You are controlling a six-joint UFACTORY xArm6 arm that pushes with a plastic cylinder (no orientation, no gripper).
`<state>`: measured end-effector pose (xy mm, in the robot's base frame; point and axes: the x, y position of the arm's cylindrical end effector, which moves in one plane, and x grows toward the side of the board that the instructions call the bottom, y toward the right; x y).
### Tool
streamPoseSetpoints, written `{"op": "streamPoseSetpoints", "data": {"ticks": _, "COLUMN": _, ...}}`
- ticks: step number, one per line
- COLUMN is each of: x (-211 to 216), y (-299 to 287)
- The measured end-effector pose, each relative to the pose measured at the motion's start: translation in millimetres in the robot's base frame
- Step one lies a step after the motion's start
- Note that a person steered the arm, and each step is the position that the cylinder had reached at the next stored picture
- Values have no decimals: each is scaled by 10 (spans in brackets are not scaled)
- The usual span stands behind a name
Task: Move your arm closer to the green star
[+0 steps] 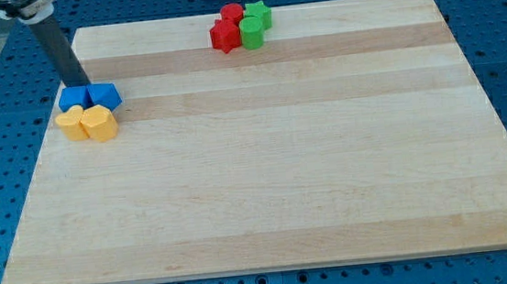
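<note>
The green star (259, 14) sits near the view's top edge of the wooden board (273, 159), in a tight cluster with a green round block (250, 33), a red star (224, 35) and a red round block (231, 14). My tip (80, 84) is far off at the view's left, just behind two blue blocks (89, 96). The dark rod rises up and to the left from there.
Two yellow blocks (87, 122) lie just below the blue ones, touching them, near the board's left edge. A blue perforated table surrounds the board.
</note>
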<state>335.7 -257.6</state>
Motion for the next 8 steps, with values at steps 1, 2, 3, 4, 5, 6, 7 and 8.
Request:
{"op": "streamPoseSetpoints", "data": {"ticks": 1, "x": -44, "y": 148}}
{"op": "streamPoseSetpoints", "data": {"ticks": 2, "x": -148, "y": 230}}
{"op": "streamPoseSetpoints", "data": {"ticks": 3, "x": -134, "y": 927}}
{"op": "streamPoseSetpoints", "data": {"ticks": 4, "x": -125, "y": 1861}}
{"op": "streamPoseSetpoints", "data": {"ticks": 5, "x": -225, "y": 2726}}
{"op": "streamPoseSetpoints", "data": {"ticks": 6, "x": -716, "y": 3387}}
{"op": "streamPoseSetpoints", "data": {"ticks": 7, "x": -1247, "y": 3770}}
{"op": "streamPoseSetpoints", "data": {"ticks": 8, "x": -1444, "y": 3761}}
